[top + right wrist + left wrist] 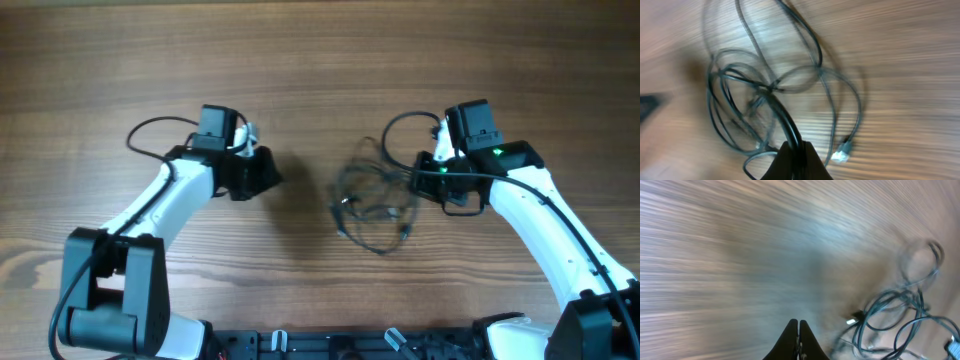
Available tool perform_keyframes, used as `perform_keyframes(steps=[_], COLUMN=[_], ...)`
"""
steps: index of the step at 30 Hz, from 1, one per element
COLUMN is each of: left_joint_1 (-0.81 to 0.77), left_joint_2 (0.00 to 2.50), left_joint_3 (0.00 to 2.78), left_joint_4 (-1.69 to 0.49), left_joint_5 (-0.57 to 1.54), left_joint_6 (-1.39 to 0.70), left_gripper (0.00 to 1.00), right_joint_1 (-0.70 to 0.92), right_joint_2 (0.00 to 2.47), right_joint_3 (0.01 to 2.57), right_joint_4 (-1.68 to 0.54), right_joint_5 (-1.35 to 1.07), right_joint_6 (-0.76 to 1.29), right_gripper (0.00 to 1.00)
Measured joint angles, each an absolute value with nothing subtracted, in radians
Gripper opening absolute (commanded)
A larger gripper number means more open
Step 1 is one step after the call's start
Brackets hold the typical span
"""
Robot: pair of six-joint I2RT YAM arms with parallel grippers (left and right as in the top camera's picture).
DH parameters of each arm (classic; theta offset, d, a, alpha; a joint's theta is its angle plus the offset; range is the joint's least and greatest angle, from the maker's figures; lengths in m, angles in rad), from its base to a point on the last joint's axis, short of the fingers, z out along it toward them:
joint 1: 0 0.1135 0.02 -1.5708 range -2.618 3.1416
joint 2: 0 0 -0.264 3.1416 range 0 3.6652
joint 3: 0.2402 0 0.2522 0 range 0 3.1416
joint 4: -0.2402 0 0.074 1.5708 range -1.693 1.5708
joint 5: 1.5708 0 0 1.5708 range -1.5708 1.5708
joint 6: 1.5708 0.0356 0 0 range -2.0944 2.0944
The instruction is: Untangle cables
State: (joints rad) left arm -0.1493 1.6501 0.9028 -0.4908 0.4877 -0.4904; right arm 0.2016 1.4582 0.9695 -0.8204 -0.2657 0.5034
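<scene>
Brown wood grain filled every view. The table (pixel 320 60) ran wide under me, its streaks going side to side. Across it lay my two white arms. The left arm (pixel 150 210) reached in from the lower left corner and the right arm (pixel 545 215) from the lower right. Both bent inward toward the middle, each with its own thick black lead looping off the wrist.

Between them, nearer my right side, hung the cables (pixel 375 205). They were thin black cords bunched in loose, overlapping loops above the wood. One loop stood out on the side away from my base. The rest crossed one another in a tangle I could not follow strand by strand. From my right wrist they looked blurred, several rings piled on each other.

My left gripper (pixel 798 335) was closed, the two black fingers pressed tip to tip with nothing between them. It hung over bare wood, well apart from the bunch, which showed at the right of its wrist view.

My right gripper (pixel 796 152) was at the edge of the bunch nearest my right arm, clamped on the cables. One dark strand ran straight down into the pinch of the fingers, and the other loops fanned away from that point.

Smallest of all was a plug (pixel 841 151), pale and silvery, at the end of one cord. It hung above the wood near my right fingers; whether it touched them I could not tell.
</scene>
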Motion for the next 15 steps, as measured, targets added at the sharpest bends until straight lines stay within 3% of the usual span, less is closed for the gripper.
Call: perform_keyframes(steps=[6, 9, 10, 11, 13, 14, 15], left_joint_1=[-0.091, -0.091, -0.091, -0.091, -0.091, -0.092, -0.096], left_joint_2=[1.65, 1.65, 1.65, 1.65, 1.65, 1.65, 1.65], left_joint_3=[0.903, 0.903, 0.903, 0.903, 0.903, 0.903, 0.903], left_joint_4=[-0.491, -0.49, -0.49, -0.489, -0.478, -0.469, -0.451], left_joint_5=[0.426, 0.421, 0.426, 0.442, 0.479, 0.497, 0.536], left_joint_6=[-0.49, -0.49, -0.49, -0.49, -0.486, -0.484, -0.483], left_gripper=[0.04, 0.04, 0.09, 0.26, 0.45, 0.6, 0.64], right_joint_1=[0.194, 0.194, 0.193, 0.193, 0.193, 0.193, 0.193], right_joint_2=[1.458, 1.458, 1.458, 1.458, 1.458, 1.458, 1.458], right_joint_3=[0.969, 0.969, 0.969, 0.969, 0.97, 0.97, 0.97], right_joint_4=[-0.866, -0.866, -0.855, -0.831, -0.778, -0.752, -0.721], right_joint_5=[-0.041, 0.007, 0.007, -0.02, -0.101, -0.15, -0.244], right_joint_6=[0.523, 0.533, 0.532, 0.509, 0.456, 0.403, 0.386], right_gripper=[0.24, 0.12, 0.12, 0.12, 0.11, 0.1, 0.12])
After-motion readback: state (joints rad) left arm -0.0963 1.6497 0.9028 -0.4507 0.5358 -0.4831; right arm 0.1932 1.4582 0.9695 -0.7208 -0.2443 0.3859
